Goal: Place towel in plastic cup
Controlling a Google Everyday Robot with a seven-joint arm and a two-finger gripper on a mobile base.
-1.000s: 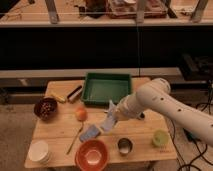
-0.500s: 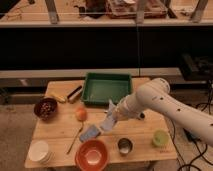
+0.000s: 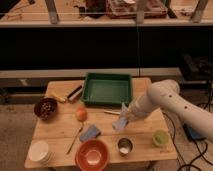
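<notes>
Towel, pale bluish-white crumpled cloth [image 3: 118, 125], apparently dangling at two-finger gripper [image 3: 123, 116] over table middle, presumably lifted for carrying right toward small green plastic cup [image 3: 159, 137] at near right. Cannot tell how far gripper is open. Cup contents unreadable; dark round bowl [image 3: 36, 106] at left holds brownish bits.

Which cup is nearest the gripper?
The small metal cup, just in front of the gripper above mid-table; green cup and white cup lie farther.
</notes>
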